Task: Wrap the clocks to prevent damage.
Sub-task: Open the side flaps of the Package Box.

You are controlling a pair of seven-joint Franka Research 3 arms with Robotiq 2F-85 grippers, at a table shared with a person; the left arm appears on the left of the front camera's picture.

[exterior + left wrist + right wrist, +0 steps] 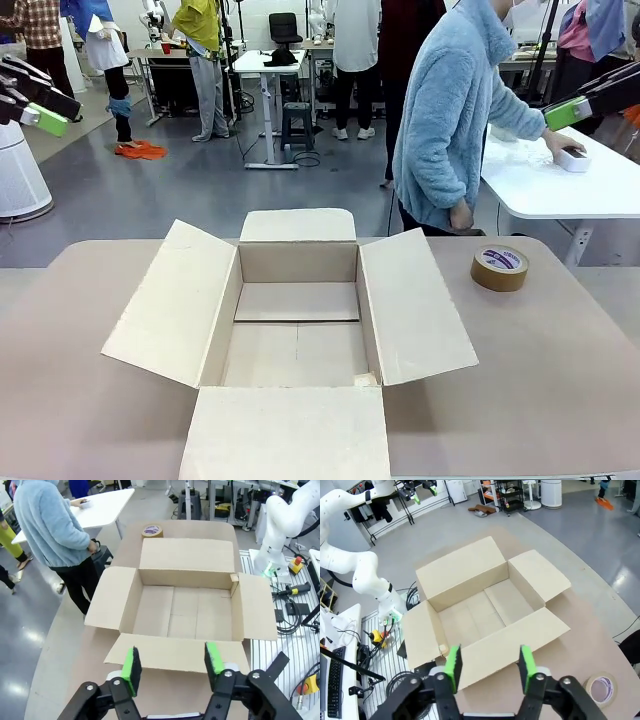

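High beside the cardboard box [297, 330], left gripper [173, 661] and right gripper [490, 666] hang spread, empty.

The grey floor [200, 190] reflects light; a white desk [262, 62] stands far back, a black chair [285, 28] behind. A white table [610, 195] sits right.
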